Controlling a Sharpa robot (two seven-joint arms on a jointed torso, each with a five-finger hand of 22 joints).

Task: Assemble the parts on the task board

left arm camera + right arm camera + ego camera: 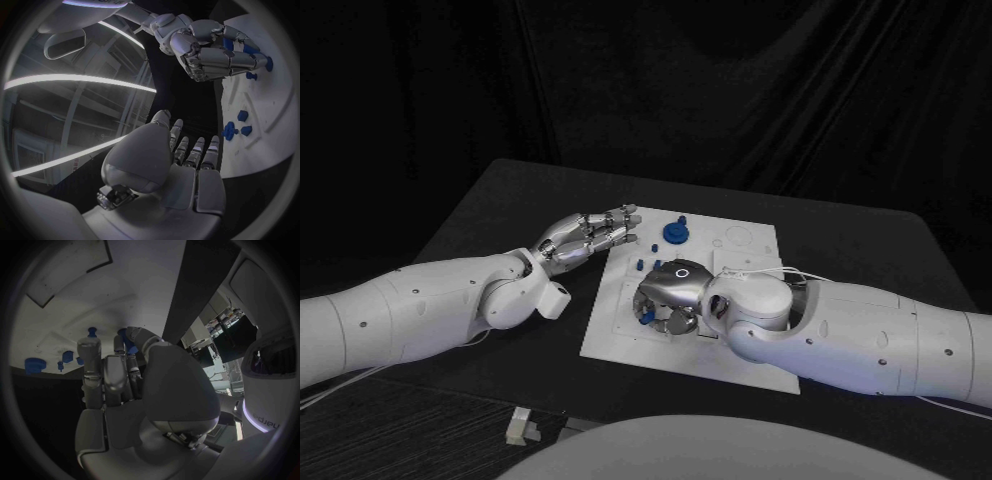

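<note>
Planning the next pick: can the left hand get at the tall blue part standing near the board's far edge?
Probably yes. The left hand hovers open at the task board's left edge, with the tall blue part close beyond its fingertips and nothing between them. The right hand works nearer the robot.

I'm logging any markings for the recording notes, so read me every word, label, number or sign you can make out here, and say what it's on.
No text can be read for certain.
Dark lettering runs along the white arm casing in the right wrist view, too distorted to read.
The task board carries faint outlines, no legible words or numbers.
</note>
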